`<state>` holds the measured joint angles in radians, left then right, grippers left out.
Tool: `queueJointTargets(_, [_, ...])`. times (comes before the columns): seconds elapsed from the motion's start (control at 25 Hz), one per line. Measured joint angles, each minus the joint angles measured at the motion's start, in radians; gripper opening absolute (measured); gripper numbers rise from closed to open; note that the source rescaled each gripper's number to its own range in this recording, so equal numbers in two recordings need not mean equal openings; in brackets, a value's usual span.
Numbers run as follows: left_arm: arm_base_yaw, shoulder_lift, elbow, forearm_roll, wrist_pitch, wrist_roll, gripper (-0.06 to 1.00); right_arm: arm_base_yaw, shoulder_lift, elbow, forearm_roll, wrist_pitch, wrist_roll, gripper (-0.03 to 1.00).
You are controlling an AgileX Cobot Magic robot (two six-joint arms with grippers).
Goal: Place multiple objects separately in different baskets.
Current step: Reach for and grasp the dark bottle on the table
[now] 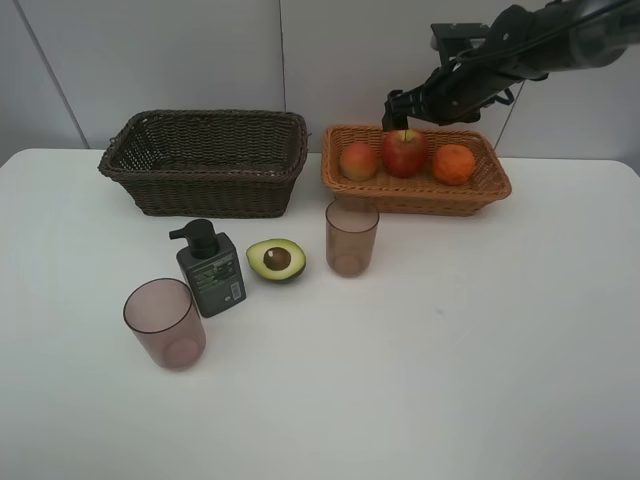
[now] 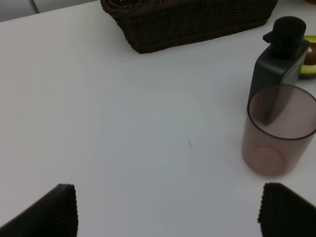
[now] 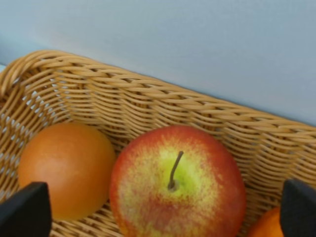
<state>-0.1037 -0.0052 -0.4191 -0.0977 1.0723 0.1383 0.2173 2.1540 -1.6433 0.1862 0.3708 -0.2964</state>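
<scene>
Right gripper (image 3: 161,211): jaws were wide apart and empty, hovering just above the apple (image 1: 405,152).
Apple: lay in the middle of the tan basket (image 1: 483,190), between the peach (image 1: 358,160) and the tangerine (image 1: 453,164).
Tan basket: stood at the table's (image 1: 470,360) far edge, right of centre, with the dark basket (image 1: 200,188) beside it to the left.
Left gripper (image 2: 168,210): jaws were wide apart and empty, over bare table near one cup (image 1: 165,323).
Mid-table: bottle (image 1: 210,272), avocado (image 1: 276,259) and second cup (image 1: 351,237) stood in a row.
</scene>
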Motion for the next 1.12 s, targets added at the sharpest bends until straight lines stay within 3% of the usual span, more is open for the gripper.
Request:
queueJointTargets(0.64, [0.000,0.000,0.000,0.000,0.000,0.000,0.97,0.001,-0.058,0.000,-0.008,0.055,0.000,1.00])
queueJointTargets(0.84, [0.000,0.000,0.000,0.000,0.000,0.000,0.97,0.007,-0.125,0.000,-0.011,0.160,0.000,1.00])
queueJointTargets(1.12, [0.000,0.000,0.000,0.000,0.000,0.000,0.97,0.017,-0.229,0.010,-0.013,0.396,0.000,1.00])
